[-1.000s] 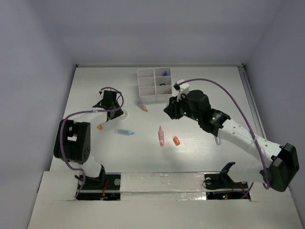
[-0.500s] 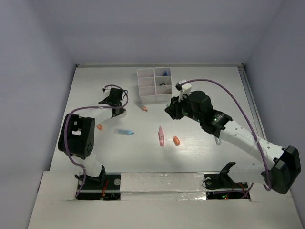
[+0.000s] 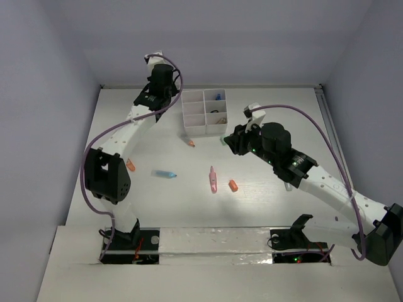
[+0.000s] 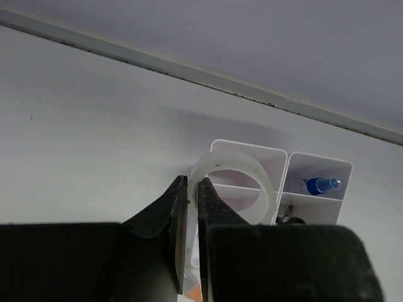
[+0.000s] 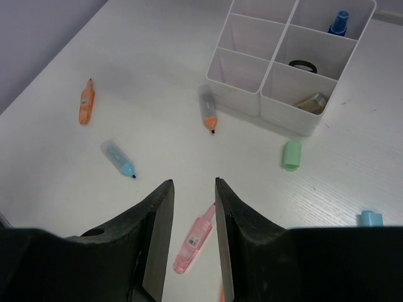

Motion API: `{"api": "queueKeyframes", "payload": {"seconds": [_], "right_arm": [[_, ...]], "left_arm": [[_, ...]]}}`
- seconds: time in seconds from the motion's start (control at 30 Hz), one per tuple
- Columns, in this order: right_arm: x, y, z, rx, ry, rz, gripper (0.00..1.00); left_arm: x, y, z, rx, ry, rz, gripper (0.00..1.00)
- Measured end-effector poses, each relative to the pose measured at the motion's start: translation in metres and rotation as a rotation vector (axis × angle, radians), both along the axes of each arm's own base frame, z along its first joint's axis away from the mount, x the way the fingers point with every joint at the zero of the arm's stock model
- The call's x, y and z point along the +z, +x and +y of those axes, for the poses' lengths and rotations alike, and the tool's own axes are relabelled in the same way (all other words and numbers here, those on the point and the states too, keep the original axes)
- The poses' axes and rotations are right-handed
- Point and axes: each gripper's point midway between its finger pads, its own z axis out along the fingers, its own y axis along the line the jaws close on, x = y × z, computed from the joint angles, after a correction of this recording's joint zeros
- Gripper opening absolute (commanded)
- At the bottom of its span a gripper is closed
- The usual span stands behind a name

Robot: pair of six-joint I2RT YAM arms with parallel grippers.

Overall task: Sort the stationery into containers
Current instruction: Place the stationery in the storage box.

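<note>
Left wrist view tells us best which step is in hand: the left claw (image 4: 192, 185) is pressed together on the wall of a translucent ring (image 4: 234, 157), probably a roll of clear tape. The ring stands out just ahead of the claw tips. Beyond and below the tips lies the white organiser box (image 4: 283, 179), and a small bottle with blue cap (image 4: 321, 185) rests in a compartment ahead and to the right of the claw. We judge this to be the carrying step, with the ring lifted and brought toward the box but not yet released. We cannot tell whether it already hangs over a compartment or only beside the box.

The next move, as we see it, is to bring the ring over a free compartment, lower it and then part the fingers. The ring looks nearly as wide as one compartment, so it must be well centred or it may catch on a divider.

The right claw (image 5: 192, 185) has its fingers apart with nothing between them, above the table (image 5: 126, 63). A pink marker (image 5: 195, 236) lies under it, slightly back from the tips. A green eraser-like bit (image 5: 291, 155) lies ahead to the right, and the box is further ahead.
</note>
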Motion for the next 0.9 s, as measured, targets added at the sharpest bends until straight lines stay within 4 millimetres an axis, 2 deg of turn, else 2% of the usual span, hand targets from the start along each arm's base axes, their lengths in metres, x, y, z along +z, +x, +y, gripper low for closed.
{"api": "queueKeyframes", "payload": {"seconds": [0.1,0.27,0.37,0.5,0.63,0.9], "right_arm": [[0.0,0.0,-0.001,-0.005,0.0,-0.002,0.38],[-0.001,0.001,-0.002,-0.008,-0.002,-0.001,0.38],[-0.001,0.001,-0.002,-0.007,-0.002,-0.001,0.38],[-0.001,0.001,-0.002,-0.007,-0.003,0.001,0.38],[-0.001,0.001,-0.001,-0.007,-0.003,0.0,0.38],[-0.001,0.001,-0.001,-0.007,-0.002,0.0,0.38]], "left_arm": [[-0.015,0.014,-0.009,-0.014,0.031,0.02,0.0],[-0.062,0.031,-0.024,-0.048,0.099,0.092,0.0],[-0.076,0.041,-0.034,-0.07,0.131,0.11,0.0],[-0.075,0.054,-0.047,-0.093,0.153,0.091,0.0],[-0.07,0.063,-0.051,-0.094,0.173,0.067,0.0],[-0.075,0.066,-0.054,-0.11,0.223,0.058,0.0]]}}
